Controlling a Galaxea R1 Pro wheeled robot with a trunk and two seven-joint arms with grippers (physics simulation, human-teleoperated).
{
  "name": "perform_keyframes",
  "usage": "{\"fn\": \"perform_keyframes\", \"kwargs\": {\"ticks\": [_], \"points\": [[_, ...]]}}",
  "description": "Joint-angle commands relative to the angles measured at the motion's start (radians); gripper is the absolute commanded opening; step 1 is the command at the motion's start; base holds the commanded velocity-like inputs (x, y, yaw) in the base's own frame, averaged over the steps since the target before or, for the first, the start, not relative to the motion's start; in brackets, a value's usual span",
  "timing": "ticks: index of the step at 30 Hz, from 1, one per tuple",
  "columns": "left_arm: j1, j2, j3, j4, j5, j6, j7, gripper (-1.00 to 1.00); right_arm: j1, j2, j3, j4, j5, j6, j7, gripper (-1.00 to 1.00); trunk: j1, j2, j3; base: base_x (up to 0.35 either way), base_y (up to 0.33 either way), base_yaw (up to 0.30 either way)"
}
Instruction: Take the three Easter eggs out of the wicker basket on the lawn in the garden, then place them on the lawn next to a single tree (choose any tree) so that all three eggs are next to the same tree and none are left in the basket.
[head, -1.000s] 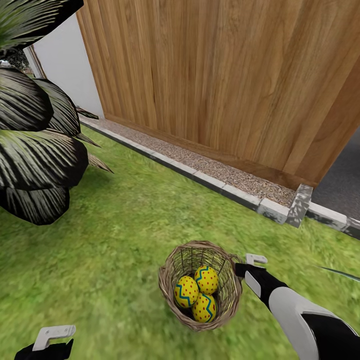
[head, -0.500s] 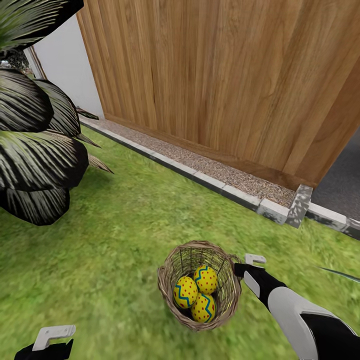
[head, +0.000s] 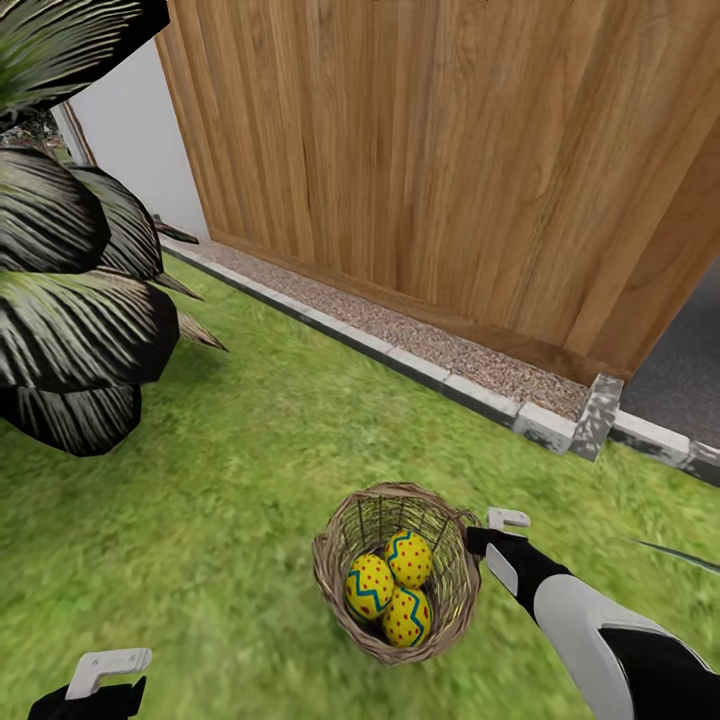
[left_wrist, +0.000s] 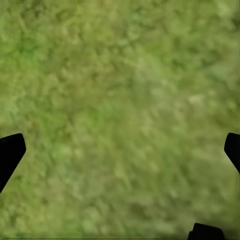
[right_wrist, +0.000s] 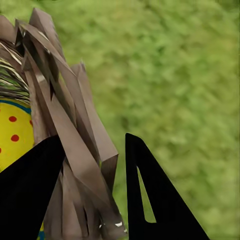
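Hanging low over bare lawn (head: 230, 480), the left end effector (head: 105, 668) sits nearest in the head view, well apart from the basket; its wrist view has grass between two dark tips set far to either side, so it reads as wide open and holding nothing. A little farther out hangs the wicker basket (head: 397, 570), held up over the grass by the right end effector, with all three Easter eggs (head: 390, 587) bunched inside and touching one another. The right end effector (head: 492, 530) is at the basket's near-right rim. In the right wrist view its two dark fingers (right_wrist: 150, 195) straddle the woven wall (right_wrist: 70, 145), one on the egg side and one outside, with the wicker between them; I judge it closed on the rim and holding it.

The step in hand looks like carrying the basket of eggs towards a tree: no egg is out yet. The next move calls for keeping hold of the basket and carrying it on.

Beyond the basket lie more grass, a dark spiky bush (head: 70, 330) to the left, a stone kerb (head: 545, 420) with gravel, and a tall wooden wall (head: 450, 160). No thick-trunked tree shows here.
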Motion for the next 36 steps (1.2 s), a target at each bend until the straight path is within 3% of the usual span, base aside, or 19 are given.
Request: {"fn": "perform_keyframes", "kwargs": {"ticks": [1,8,15,27,36], "points": [[-0.001,0.001,-0.002,0.006,0.003,0.004,0.006,1.00,0.001,0.001,-0.008,-0.002,-0.009,0.003,0.000,-1.00,-0.004,0.007,0.003,0.000,0.000,0.000],[-0.002,0.006,-0.002,0.030,0.003,0.004,0.005,1.00,0.004,0.002,-0.008,-0.006,-0.009,-0.001,0.047,-1.00,-0.031,0.056,0.025,0.000,0.000,0.000],[-0.002,0.007,-0.002,0.042,0.003,0.003,0.004,1.00,0.004,0.030,-0.005,-0.006,-0.009,-0.009,0.052,-1.00,-0.058,0.105,0.047,0.000,0.000,0.000],[-0.002,0.003,-0.002,0.046,0.003,0.003,0.008,1.00,0.004,0.040,-0.004,-0.005,-0.002,-0.009,0.052,-1.00,-0.104,0.189,0.084,-0.064,0.000,0.004],[-0.001,0.003,-0.002,0.047,0.003,0.003,0.004,1.00,0.004,0.058,-0.003,-0.004,0.000,-0.011,0.053,-1.00,-0.138,0.252,0.119,-0.002,0.000,0.225]]}}
